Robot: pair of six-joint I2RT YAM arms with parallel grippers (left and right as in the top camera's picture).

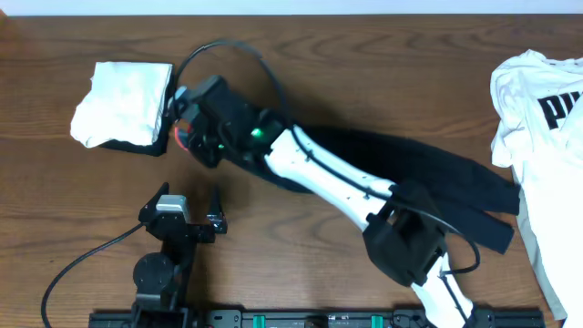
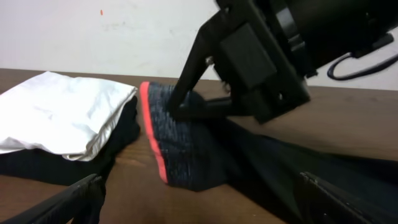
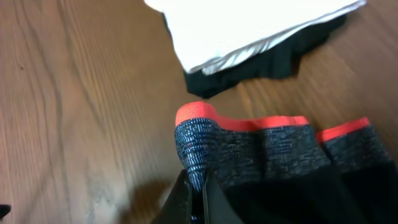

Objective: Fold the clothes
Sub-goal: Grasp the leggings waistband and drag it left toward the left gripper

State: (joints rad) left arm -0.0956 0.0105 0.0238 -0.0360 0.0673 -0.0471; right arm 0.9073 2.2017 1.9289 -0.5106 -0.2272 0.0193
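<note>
The right arm slants from the table's front edge toward the far left, the right gripper pinched shut on the waistband of the leggings. The left gripper rests near the front-left, jaws wide and empty. The leggings trail toward the right edge, with bare wood in front of the waistband; a folded cloth lies just beside it, and a T-shirt covers the right edge.

Far L: folded cloth; leggings across ctr, waistband end just beside it; T-shirt R edge.
</note>
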